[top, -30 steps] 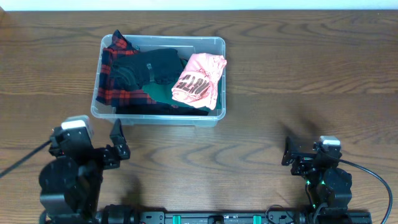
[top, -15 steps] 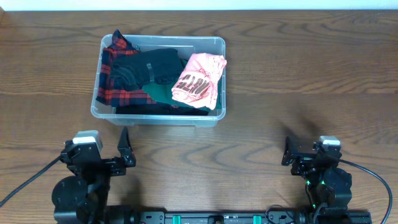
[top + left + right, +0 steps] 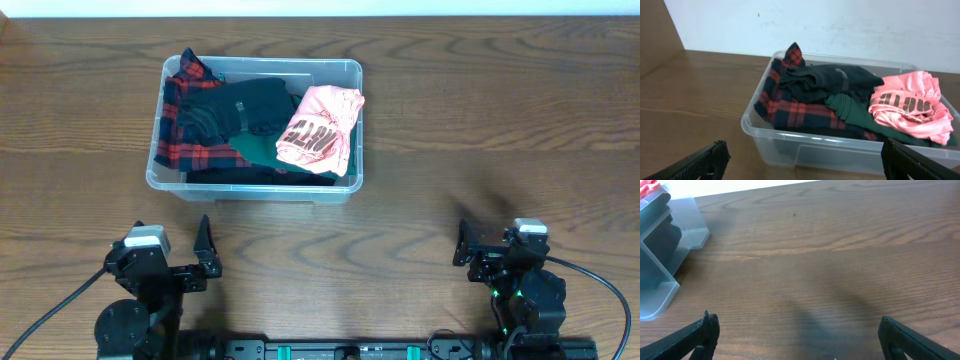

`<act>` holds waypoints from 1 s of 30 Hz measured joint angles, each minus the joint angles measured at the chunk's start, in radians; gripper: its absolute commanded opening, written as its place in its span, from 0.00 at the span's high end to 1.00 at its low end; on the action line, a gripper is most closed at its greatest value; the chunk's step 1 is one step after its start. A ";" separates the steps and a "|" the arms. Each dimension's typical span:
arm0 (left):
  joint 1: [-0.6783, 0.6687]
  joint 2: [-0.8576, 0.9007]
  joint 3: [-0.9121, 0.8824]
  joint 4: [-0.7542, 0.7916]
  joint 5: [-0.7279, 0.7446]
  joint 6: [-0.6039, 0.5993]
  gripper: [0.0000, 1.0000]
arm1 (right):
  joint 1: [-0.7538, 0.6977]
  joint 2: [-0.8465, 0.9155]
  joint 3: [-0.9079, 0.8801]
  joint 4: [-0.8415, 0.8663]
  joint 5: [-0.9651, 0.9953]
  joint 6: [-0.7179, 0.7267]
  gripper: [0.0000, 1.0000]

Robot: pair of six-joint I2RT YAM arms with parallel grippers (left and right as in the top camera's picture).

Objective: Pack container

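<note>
Table (image 3: 500,120): brown wood, bare on the right half. Container (image 3: 250,188) is set left of centre toward the far edge, directly ahead of the left gripper (image 3: 172,250) and well apart from the right gripper (image 3: 495,245). It is filled with clothes: plaid shirt (image 3: 178,125) along the left wall, black garment (image 3: 245,105) on top, green garment (image 3: 258,150) under it, pink shirt (image 3: 320,130) draped over the right rim. Both grippers are near the table's front edge, the left one moving and the right one still, jaws spread wide, nothing held.

Handling, judged: the container is thin, stiff plastic, likely light even when loaded, with smooth, slippery walls. It is best taken by the rolled rim on a short side or by the moulded recess in the front wall, not by the flat wall. The clothes are soft and limp; the pink shirt is best pinched at a fold and tucked inside.
</note>
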 measured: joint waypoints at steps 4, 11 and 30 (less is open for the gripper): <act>0.000 -0.032 -0.038 0.001 0.000 0.000 0.02 | 0.000 0.000 0.000 0.000 0.000 0.000 0.01; 0.000 -0.077 -0.121 0.062 0.005 0.000 0.02 | 0.000 0.000 0.000 0.000 0.000 0.000 0.01; -0.004 -0.089 -0.195 0.102 0.005 -0.001 0.02 | 0.000 0.000 0.000 0.000 0.000 0.000 0.01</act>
